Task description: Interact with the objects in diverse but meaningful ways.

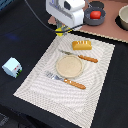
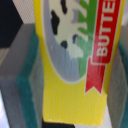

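Note:
My gripper hangs above the far edge of the mat, shut on the yellow butter packet. In the wrist view the butter packet fills the frame, clamped between teal-padded fingers. The orange-yellow bread loaf lies on the mat, toward the exterior view's right of the gripper. A red tomato sits in the dark frying pan on the far board. The pale blue-white carton stands on the dark table at the exterior view's left.
A striped placemat holds a round tan plate, a wooden-handled knife and a fork. A pinkish board lies at the back right with a bowl on it.

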